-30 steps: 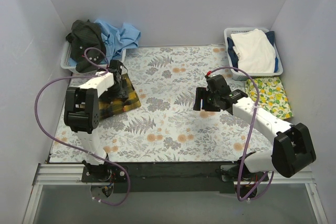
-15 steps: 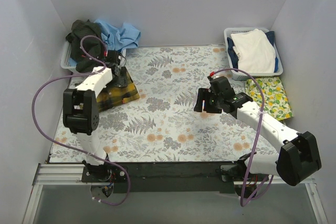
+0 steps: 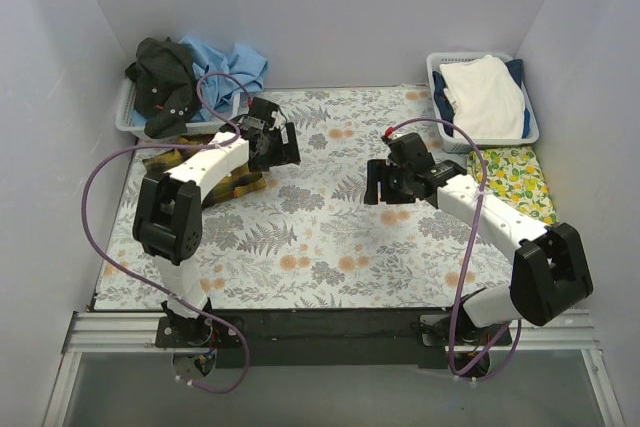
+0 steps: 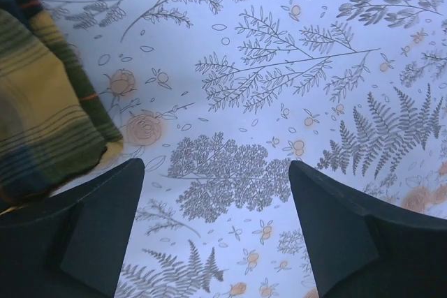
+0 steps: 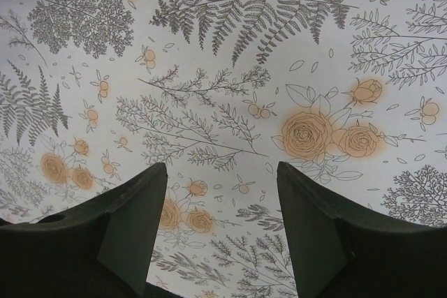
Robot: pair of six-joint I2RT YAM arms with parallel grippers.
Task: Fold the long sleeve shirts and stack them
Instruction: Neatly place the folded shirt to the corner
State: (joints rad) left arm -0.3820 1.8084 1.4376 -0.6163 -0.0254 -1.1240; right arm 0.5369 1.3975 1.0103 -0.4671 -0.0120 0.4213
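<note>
Now I see my left gripper [image 4: 213,172] spread wide beside the plaid shirt [image 4: 49,102] at frame left, and my right gripper [image 5: 221,172] spread above the floral cover [image 3: 330,237] at center.

Overhead view: high, behind the arm bases (they sit at its bottom edge), facing down and forward across the whole table cover [image 3: 330,247] to the back wall.

Left wrist view: close over the cover, looking down, left gripper [image 4: 215,167] framing the bottom. The plaid shirt [image 4: 49,116] lies at frame left, and the overhead view shows it too.

Right wrist view: equally close, looking down past the right gripper [image 5: 220,167] at mid-cover fern print, also in the overhead view.
</note>
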